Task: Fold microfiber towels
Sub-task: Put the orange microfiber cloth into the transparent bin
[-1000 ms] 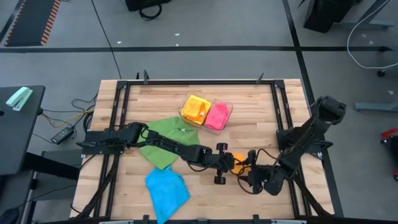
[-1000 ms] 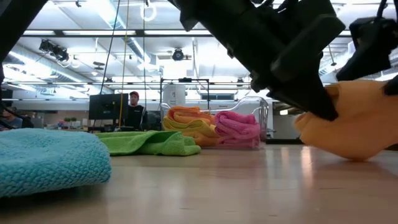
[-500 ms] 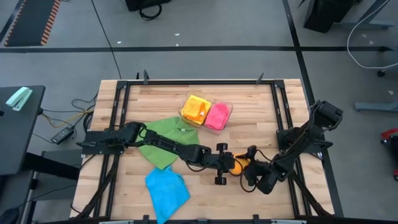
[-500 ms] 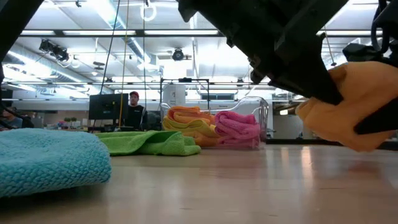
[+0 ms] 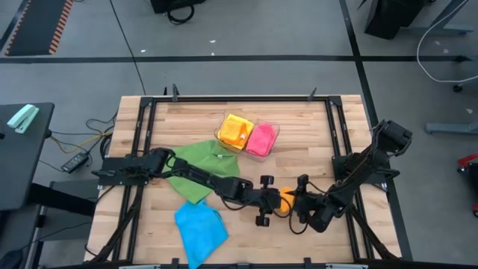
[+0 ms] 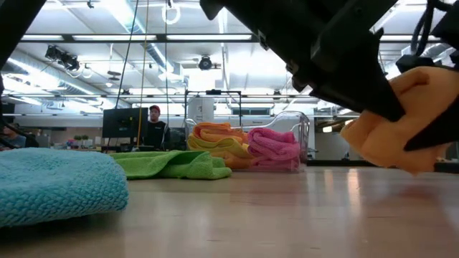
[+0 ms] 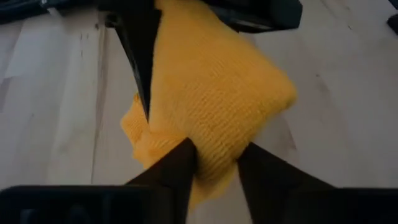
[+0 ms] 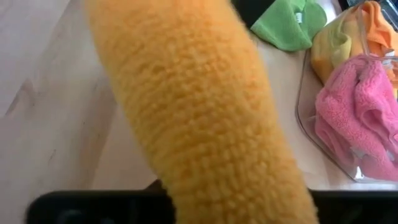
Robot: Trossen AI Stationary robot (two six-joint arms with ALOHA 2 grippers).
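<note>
A bunched orange towel (image 5: 284, 199) hangs between my two grippers, right of the table's middle; it also fills the left wrist view (image 7: 217, 81) and the right wrist view (image 8: 199, 112). My left gripper (image 5: 275, 200) reaches it from the left and my right gripper (image 5: 296, 202) from the right; both are shut on it. A green towel (image 5: 200, 166) lies spread on the wood under my left arm. A blue towel (image 5: 200, 228) lies crumpled near the front edge. My left gripper pinches a bunched fold at the towel's end (image 7: 214, 158) between its two fingers, coming slanted down from the table's left. The towel bulges out beyond the fingers, just above the table. My right gripper holds the towel's opposite side from the table's right. The cloth itself hides the place of contact in the right wrist view. In the low view one dark finger (image 6: 434, 136) lies against the towel's lower right side.
A clear tray (image 5: 270, 128) at the back middle holds folded yellow-orange towels (image 5: 234, 130) and a pink one (image 5: 260, 140). Black frame rails (image 5: 337, 134) run along the table's sides. A person (image 6: 153, 127) stands in the room far behind.
My right gripper has moved toward the table's left, up to the orange towel, and has taken hold of it. The towel has risen a little off the wood. My left gripper has stayed on its end of the towel.
</note>
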